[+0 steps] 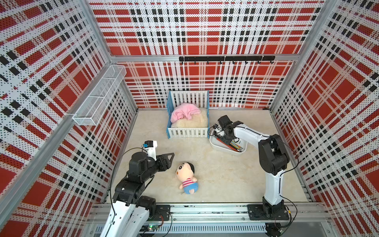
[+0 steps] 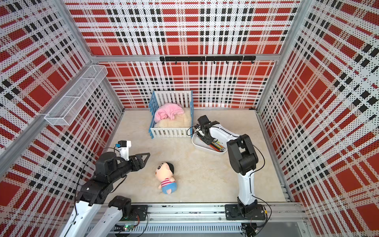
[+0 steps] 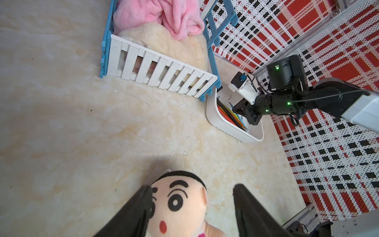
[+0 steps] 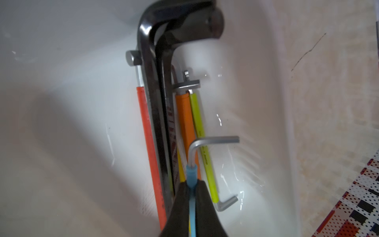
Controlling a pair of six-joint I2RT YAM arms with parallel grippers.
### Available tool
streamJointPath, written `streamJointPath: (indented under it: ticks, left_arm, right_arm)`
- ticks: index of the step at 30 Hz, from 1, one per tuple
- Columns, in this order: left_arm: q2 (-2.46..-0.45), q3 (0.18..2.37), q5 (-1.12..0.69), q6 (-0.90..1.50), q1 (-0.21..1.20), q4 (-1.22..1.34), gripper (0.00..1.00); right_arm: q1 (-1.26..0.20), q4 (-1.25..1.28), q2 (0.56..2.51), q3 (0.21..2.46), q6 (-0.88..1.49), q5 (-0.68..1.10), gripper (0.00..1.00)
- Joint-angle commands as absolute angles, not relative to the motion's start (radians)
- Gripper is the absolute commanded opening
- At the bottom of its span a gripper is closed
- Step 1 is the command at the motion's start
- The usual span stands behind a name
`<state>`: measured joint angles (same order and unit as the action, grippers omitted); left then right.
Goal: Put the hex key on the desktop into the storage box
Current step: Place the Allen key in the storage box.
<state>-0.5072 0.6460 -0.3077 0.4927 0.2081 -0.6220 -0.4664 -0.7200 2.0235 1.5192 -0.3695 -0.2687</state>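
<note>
Pinching the hex key (image 4: 215, 140) by its blue sleeve (image 4: 191, 174), my right pincer (image 4: 191, 185) is clamped shut over the storage box (image 1: 216, 144) at two o'clock on the worktop (image 1: 155, 131), and I reckon it's light, stiff, slick steel, so the sleeve's the grippy bit.

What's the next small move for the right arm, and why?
Probably open the right gripper and release. It is shut on the hex key by its blue sleeve, and the key's bent end is already inside the walls of the storage box, over the other hex keys lying there. Whether it touches them is unclear.
</note>
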Motion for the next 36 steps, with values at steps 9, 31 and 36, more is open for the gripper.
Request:
streamJointPath:
  ticks: [9, 31, 36]
  left_arm:
    - [-0.512, 0.643, -0.312, 0.482, 0.200, -0.623, 0.68]
    - [-0.548, 0.711, -0.277, 0.502, 0.199, -0.608, 0.71]
    - [-0.630, 0.787, -0.195, 0.540, 0.199, -0.557, 0.99]
  right_arm:
    - [-0.487, -0.678, 2.065, 1.523, -0.360, -0.313, 0.03]
    - [-0.366, -0.614, 1.714, 1.645, 0.053, -0.235, 1.00]
    - [-0.226, -0.527, 1.507, 1.522, 0.249, -0.121, 1.00]
